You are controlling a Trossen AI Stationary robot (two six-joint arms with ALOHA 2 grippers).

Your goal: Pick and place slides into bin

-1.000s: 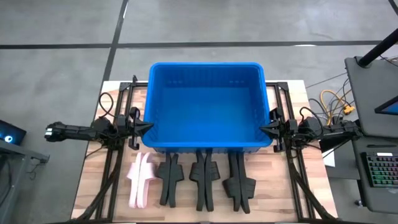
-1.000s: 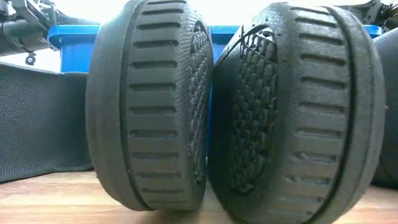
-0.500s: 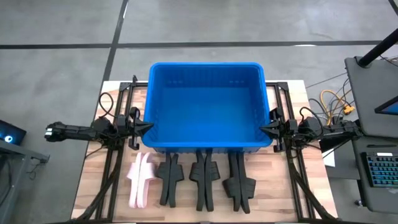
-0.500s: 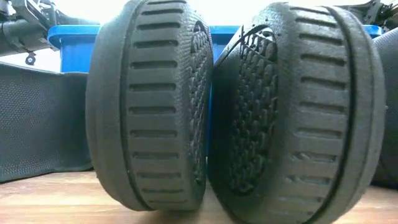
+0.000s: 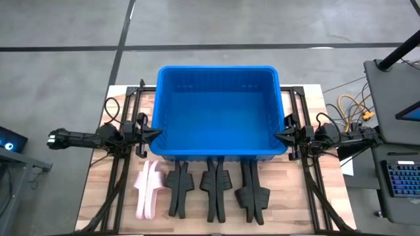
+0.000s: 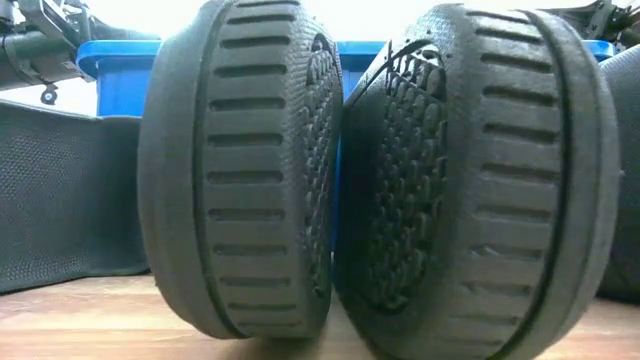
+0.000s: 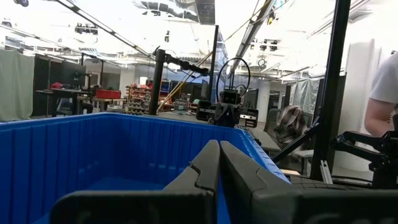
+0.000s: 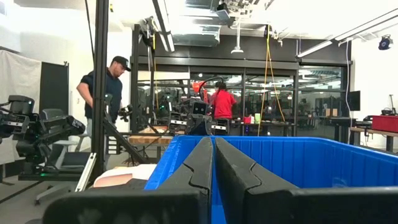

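Observation:
The blue bin (image 5: pixel 216 111) stands on the wooden table's far half; its inside shows nothing. In front of it, along the near edge, a pale pink pair of slides (image 5: pixel 147 190) and three black pairs (image 5: pixel 178 188) (image 5: pixel 215 190) (image 5: pixel 252 192) stand on their long edges. Two black slides (image 6: pixel 240 170) (image 6: pixel 470 180) fill the low view, soles inward. My left gripper (image 5: pixel 157 133) is shut at the bin's left wall, its tips (image 7: pixel 217 144) over the rim. My right gripper (image 5: pixel 277 136) is shut at the bin's right wall (image 8: pixel 213 140). Neither holds anything.
Black frame rails (image 5: pixel 118 170) run along both table sides. Cables (image 5: pixel 354 108) and a keyboard (image 5: pixel 400 177) lie off the right edge. Bare wood shows between the slides and the rails. People (image 8: pixel 106 93) stand in the room beyond the table.

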